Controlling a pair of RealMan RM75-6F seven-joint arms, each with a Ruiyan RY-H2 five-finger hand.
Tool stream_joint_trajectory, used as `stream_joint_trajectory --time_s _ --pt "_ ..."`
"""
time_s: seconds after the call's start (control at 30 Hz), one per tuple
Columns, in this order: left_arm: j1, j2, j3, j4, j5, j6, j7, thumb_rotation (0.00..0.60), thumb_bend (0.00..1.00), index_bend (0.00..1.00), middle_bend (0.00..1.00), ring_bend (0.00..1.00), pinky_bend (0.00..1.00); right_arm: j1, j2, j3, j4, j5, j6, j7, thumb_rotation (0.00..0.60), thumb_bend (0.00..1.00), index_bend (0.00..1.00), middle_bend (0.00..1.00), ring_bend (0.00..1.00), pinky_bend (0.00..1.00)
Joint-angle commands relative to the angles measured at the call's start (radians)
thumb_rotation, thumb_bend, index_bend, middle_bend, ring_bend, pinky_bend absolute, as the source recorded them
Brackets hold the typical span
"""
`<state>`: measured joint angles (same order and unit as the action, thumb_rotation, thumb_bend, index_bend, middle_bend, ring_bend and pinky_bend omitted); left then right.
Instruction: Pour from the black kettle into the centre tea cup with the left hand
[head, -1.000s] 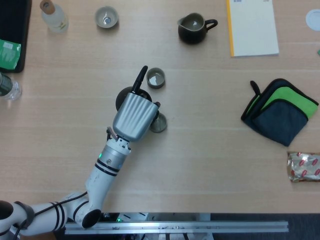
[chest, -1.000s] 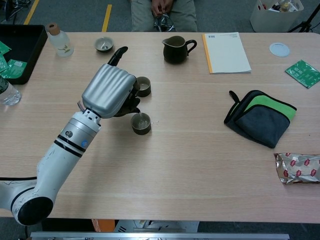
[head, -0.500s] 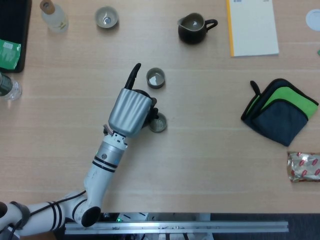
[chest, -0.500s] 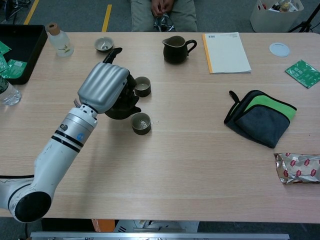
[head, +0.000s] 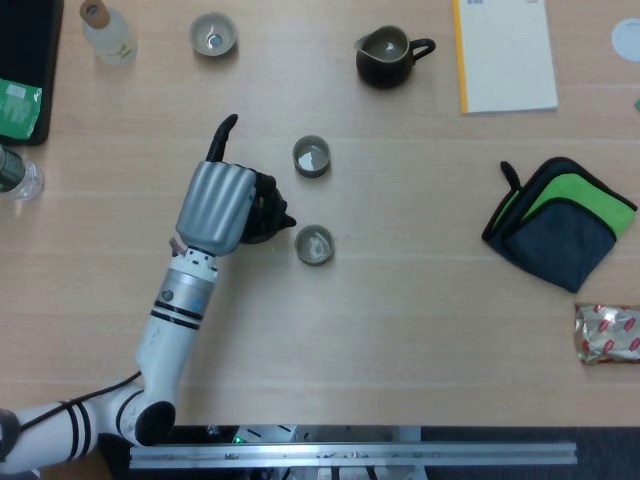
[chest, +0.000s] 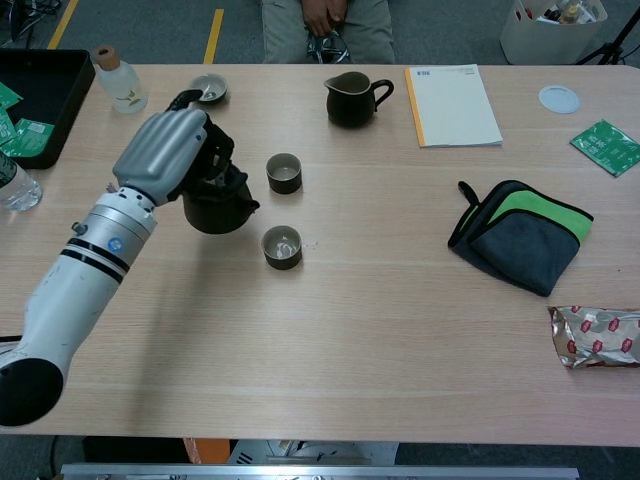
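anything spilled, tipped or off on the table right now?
Nothing stands out. The left hand holds the black kettle left of the two upright grey tea cups, with no puddle visible on the wooden table. The dark pitcher stands upright; the grey-green cloth lies folded.

Black kettle (chest: 215, 205) beside centre tea cup (chest: 282, 246)

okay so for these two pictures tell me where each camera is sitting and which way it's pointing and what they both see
Head view: sits high above the table, looking almost straight down; of the robot it shows the left arm and left hand holding the black kettle.
Chest view: sits lower at the table's near edge, facing forward across it toward a seated person; it shows the same arm and hand.
Shared: hand, kettle, the three tea cups including the centre tea cup, the dark pitcher, notebook and folded cloth.
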<state>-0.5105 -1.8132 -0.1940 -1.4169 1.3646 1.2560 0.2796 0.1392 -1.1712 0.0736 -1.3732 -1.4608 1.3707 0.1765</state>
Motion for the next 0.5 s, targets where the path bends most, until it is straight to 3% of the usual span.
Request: stream_joint_trajectory --time_s 0.03,0.5 --pt "0.015 0.016 -0.004 0.014 -0.023 -0.005 -0.034 0.6 0.32 0.87 1.0 0.78 0.0 0.002 -0.001 0.0 -0.002 0.0 -0.002 -0.002 0.6 0.06 0.09 0.22 0.11 0.2" --pt "0.047 -0.006 0.007 0.16 -0.084 -0.033 -0.157 0.6 0.32 0.87 1.0 0.77 0.0 0.006 0.003 0.001 -0.02 0.0 -0.003 -0.019 0.6 0.06 0.09 0.22 0.11 0.2"
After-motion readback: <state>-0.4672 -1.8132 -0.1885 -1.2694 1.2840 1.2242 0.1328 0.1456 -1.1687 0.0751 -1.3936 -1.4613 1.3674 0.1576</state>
